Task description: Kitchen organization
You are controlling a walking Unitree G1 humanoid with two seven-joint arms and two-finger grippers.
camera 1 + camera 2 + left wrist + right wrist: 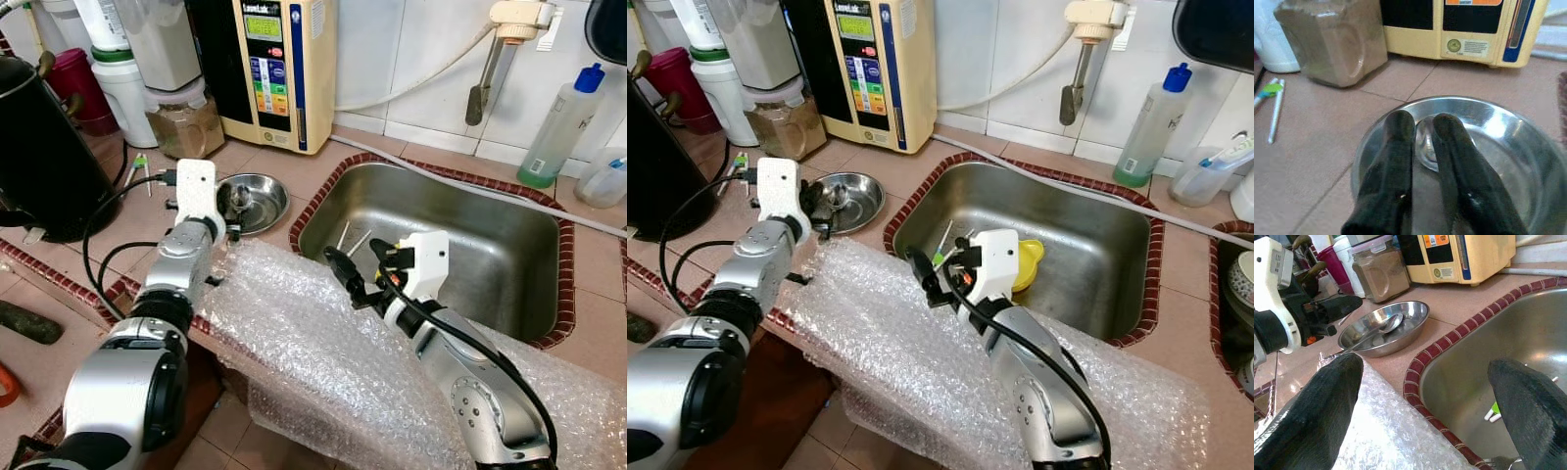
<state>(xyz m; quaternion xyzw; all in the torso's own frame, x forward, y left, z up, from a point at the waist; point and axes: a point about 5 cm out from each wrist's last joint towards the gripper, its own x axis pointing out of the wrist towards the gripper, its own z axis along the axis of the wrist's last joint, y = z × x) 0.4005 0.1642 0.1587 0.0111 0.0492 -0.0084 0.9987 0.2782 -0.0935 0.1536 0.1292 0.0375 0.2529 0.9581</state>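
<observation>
Hovering over the steel bowl [252, 201] on the tiled counter [294, 168], my left gripper [1422, 128] has its two black fingers drawn together, only a thin slit between them. My left wrist view looks forward across the bowl and catches the round end of the spoon [1382, 327] peeking between those fingers — but not its handle. My right wrist view gives the rest: the spoon lies in the bowl with its round end near the middle and its handle running out over the rim toward the bubble wrap [313, 343], its long axis slanting from the bowl toward my body. My right gripper [355, 262] sits above the near edge of the sink [509, 245], fingers spread wide apart, one over the wrap, one over the basin. The right eye view shows a yellow thing [1030, 262] in the sink behind my right wrist — the left eye view hides it. A jar of brown powder [186, 125] stands behind the bowl.
</observation>
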